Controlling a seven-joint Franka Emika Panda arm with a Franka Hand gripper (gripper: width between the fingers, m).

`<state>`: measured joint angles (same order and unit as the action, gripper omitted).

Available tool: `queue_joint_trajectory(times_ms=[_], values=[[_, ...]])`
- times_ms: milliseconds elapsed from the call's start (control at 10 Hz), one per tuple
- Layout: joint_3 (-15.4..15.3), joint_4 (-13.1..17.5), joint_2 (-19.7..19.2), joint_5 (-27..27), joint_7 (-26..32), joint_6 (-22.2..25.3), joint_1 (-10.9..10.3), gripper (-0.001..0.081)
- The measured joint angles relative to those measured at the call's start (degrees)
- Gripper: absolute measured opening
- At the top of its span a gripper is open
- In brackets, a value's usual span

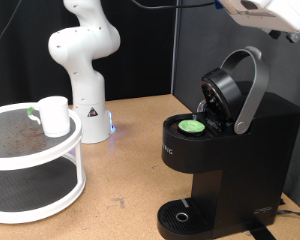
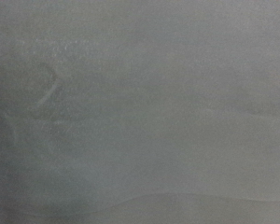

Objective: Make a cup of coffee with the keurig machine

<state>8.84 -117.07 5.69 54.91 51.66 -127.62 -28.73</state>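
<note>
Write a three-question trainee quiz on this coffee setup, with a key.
1. True or false: the lid of the keurig machine is raised.
2. Where does the cup stand? A) on the drip tray B) on the top tier of the white two-tier stand C) on the table
3. What colour is the pod sitting in the open machine?

Key: 1 true; 2 B; 3 green. The wrist view shows only a blurred grey surface, and the pincer's fingers don't show in it.

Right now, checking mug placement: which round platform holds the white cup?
The white rack's top shelf holds the cup; the keurig machine's drip tray doesn't.
</note>
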Motion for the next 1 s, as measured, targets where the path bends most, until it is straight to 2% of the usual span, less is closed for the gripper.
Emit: queue_joint_trajectory(times_ms=[100, 200, 300, 400, 500, 1000], values=[[0.13, -0.10, 0.00, -0.26, 0.21, 0.47, 0.08, 0.0411], [0.26, -0.23, 0.01, -0.82, 0.52, 0.99, 0.28, 0.0274], [0.44, -0.42, 0.05, -1.61, 1.04, 1.45, 0.55, 0.0274], [0.75, -0.63, 0.12, -2.36, 1.25, 1.98, 0.73, 0.0095], [1.13, -0.85, 0.16, -3.09, 1.39, 2.44, 0.94, 0.0030], [3.31, -1.82, 0.74, -3.51, 3.93, 6.09, 2.46, 0.0003]])
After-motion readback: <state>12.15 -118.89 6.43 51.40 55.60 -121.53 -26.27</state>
